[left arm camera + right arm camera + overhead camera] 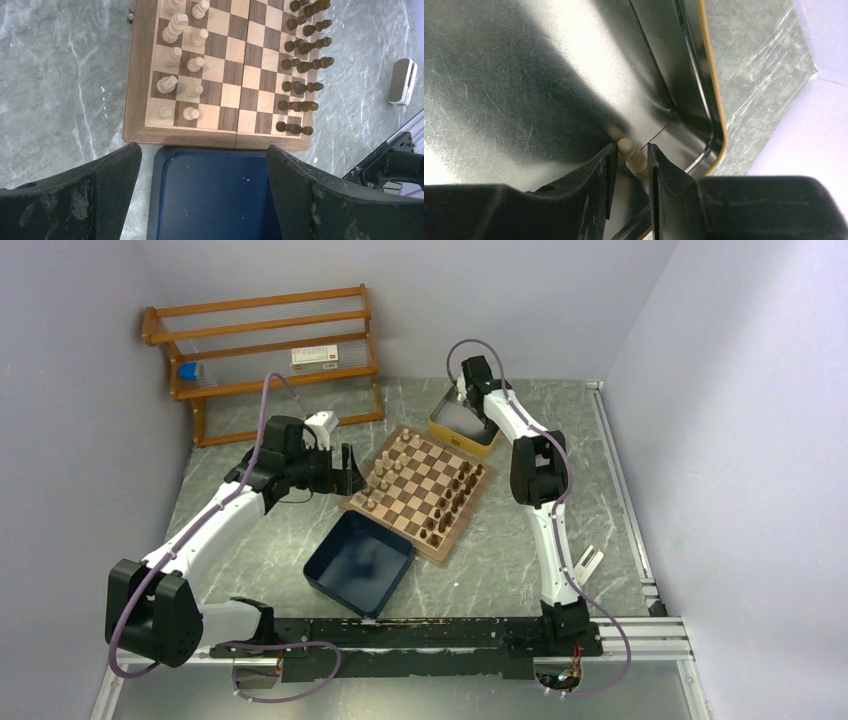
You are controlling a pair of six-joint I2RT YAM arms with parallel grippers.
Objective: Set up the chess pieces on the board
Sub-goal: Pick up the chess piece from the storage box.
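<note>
Right claw (632, 149) closing on light pawn (631, 154) inside metal tin (524, 75), left claw (202, 150) spread wide above blue tray (210, 200), beside board (220, 138)

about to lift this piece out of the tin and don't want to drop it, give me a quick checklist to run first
1. Right gripper closed on the light pawn: not yet, both fingers flank it but are still closing.
2. Pawn upright in the grip: not ok, it sits tilted.
3. Pawn off the floor of the metal tin: cannot tell.
4. Left gripper open and off the board: ok, it hovers over the blue tray.
5. Free home square on the light side: cannot tell.
</note>
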